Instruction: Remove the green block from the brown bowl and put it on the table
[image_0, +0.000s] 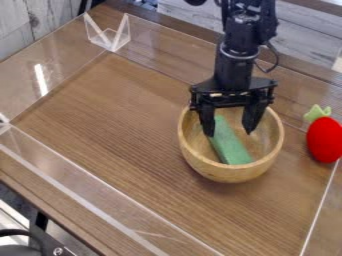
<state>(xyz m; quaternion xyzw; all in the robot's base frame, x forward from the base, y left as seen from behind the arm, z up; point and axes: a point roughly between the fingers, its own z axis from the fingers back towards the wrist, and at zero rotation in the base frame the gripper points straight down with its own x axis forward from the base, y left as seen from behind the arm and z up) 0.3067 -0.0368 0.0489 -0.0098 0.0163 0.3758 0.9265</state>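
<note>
green block (231, 146) | in brown bowl (197, 158) | between spread fingers (207, 121)
</note>
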